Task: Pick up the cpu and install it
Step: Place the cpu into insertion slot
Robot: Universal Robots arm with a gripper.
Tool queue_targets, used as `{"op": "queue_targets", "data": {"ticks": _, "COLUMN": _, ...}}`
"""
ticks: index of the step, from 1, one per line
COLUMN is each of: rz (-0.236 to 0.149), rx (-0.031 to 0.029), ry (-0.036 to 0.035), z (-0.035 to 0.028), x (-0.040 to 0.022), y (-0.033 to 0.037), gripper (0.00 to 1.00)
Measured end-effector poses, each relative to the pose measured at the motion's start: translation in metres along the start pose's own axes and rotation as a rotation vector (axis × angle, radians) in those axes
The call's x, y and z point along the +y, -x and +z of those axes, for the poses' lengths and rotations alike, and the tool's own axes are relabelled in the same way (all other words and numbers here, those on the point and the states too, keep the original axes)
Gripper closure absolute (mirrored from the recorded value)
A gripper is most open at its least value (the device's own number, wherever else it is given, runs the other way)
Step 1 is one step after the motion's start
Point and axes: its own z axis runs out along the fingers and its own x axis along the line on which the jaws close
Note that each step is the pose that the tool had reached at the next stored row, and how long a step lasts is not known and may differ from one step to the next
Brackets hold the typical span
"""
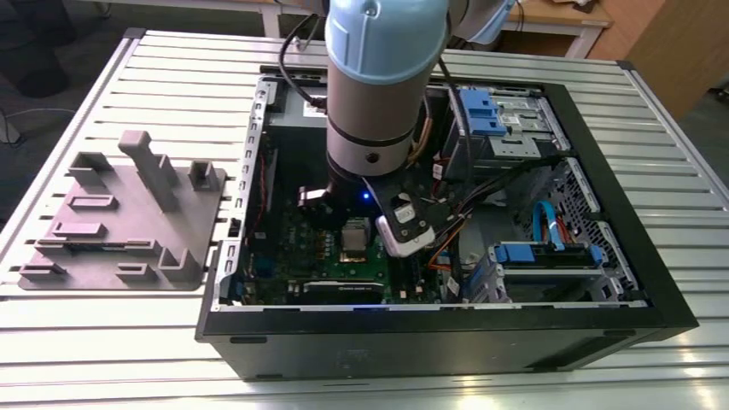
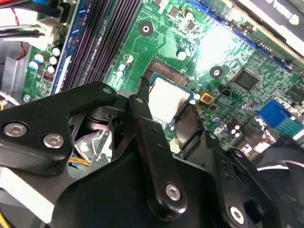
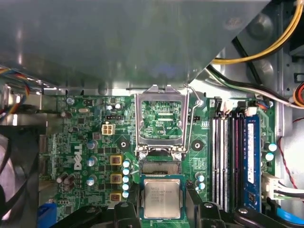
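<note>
1. The cpu (image 3: 162,194) is held above the green board, not yet in the socket. The socket's hinged frame (image 3: 138,118) stands open just beyond it.
2. My gripper (image 3: 162,208) straddles the cpu at a narrow setting. It grips the cpu.
3. My worry: if the cpu goes in slightly askew, pushing down or pulling away could tilt it and bend the socket's pins.

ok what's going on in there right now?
The arm's gripper is down inside the open PC case, shut on the cpu right at the motherboard socket. The socket's retention frame is flipped open. The chip isn't seated yet.
</note>
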Motion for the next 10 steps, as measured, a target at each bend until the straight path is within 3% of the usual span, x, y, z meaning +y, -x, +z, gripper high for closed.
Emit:
{"op": "queue_targets", "data": {"ticks": 4, "rz": 0.011, "rx": -0.0005, "ry": -0.0001, "z": 0.0059, "x": -0.0009, "y": 0.0000, "gripper": 0.53}}
{"op": "queue_targets", "data": {"ticks": 10, "rz": 0.021, "rx": -0.0010, "ry": -0.0083, "z": 0.0129, "x": -0.0007, "y": 0.0004, "gripper": 0.53}}
